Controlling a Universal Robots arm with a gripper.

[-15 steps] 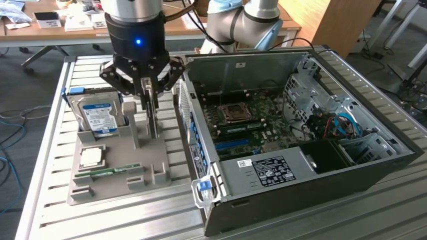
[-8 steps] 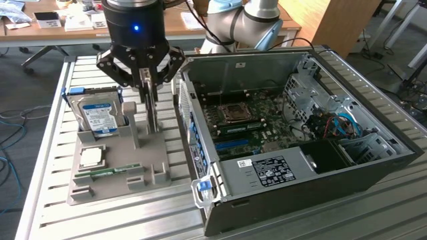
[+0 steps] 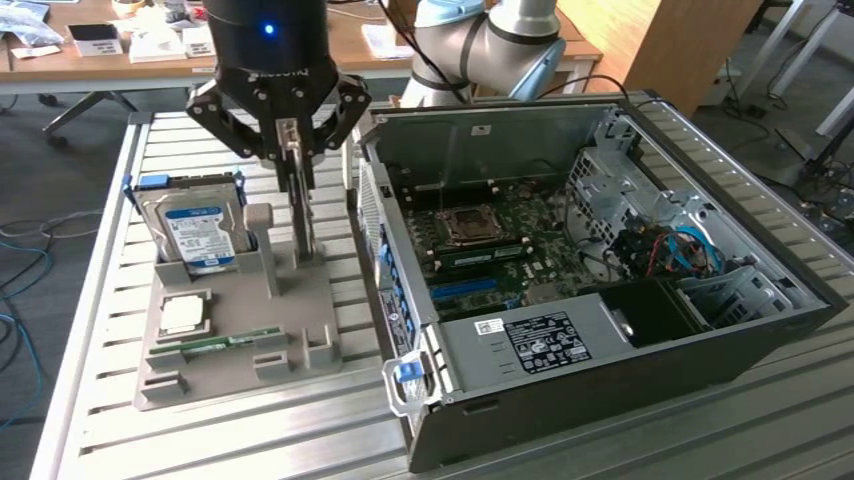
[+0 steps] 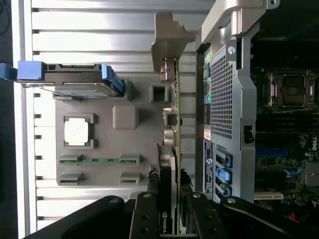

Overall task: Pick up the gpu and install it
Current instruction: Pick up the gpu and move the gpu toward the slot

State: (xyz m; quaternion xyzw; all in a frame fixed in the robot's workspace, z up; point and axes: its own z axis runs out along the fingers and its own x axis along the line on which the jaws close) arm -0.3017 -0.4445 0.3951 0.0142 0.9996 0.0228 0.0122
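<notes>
Exterior view sets the open computer case [image 3: 601,390] as the biggest thing, lying on its side on the slatted bench [image 3: 240,440] just beside the claw [image 3: 288,145], its motherboard [image 3: 521,250] exposed. No card sits in its expansion slots, so the install is not yet done. Below the claw lies the grey parts holder [image 3: 234,375]. The hard drive [image 3: 196,232] stands in it on the side of the claw away from the case.

The claw is narrowed to a slim gap and clamps the gpu [image 3: 306,215] by its top edge. The card hangs straight down from the fingers, edge-on, its metal bracket [image 4: 169,35] at the end farthest from the claw in the wrist view. Its lower end reaches down to the holder; whether it has cleared its seat I cannot tell. I judge the pick as grasped, with lift, carry and seating left.

The case's perforated rear wall [image 4: 222,99] runs close alongside the card, a tight edge. Above the claw the room is open. The CPU [image 3: 180,316] and green memory stick [image 3: 214,345] lie low, well clear.
</notes>
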